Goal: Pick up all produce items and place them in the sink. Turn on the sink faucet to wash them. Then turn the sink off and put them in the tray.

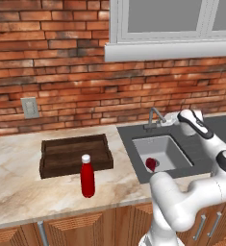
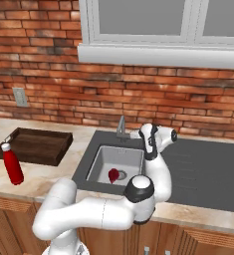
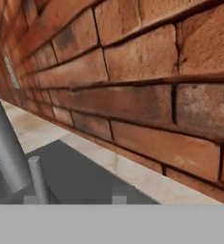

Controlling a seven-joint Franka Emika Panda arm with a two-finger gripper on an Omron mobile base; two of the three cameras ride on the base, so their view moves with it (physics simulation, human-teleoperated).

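Risks first. The white arm's gripper sits at the back edge of the small light-grey rectangular sink, close against the thin grey metal faucet and near the red brick wall. The hand view looks along the wall at close range, with the faucet's grey stem and small upright lever at its lower left. In my judgement the main hazard is a miss at the lever: a push that slides off it would leave the water state unchanged, and too deep a reach could drive the hand into the brick. The state of the jaws cannot be told from the pictures; only small tips show low in the hand view, and nothing is seen between them.

Surroundings, largest to smallest. The pale marble worktop carries the dark grey ribbed sink surround at its right. The dark brown wooden tray lies left of the sink, apart from it. A tall red bottle with a white cap stands at the worktop's front edge, just before the tray; it could obstruct a low carry toward the tray. The small dark-red rounded produce item lies in the basin beside the drain.
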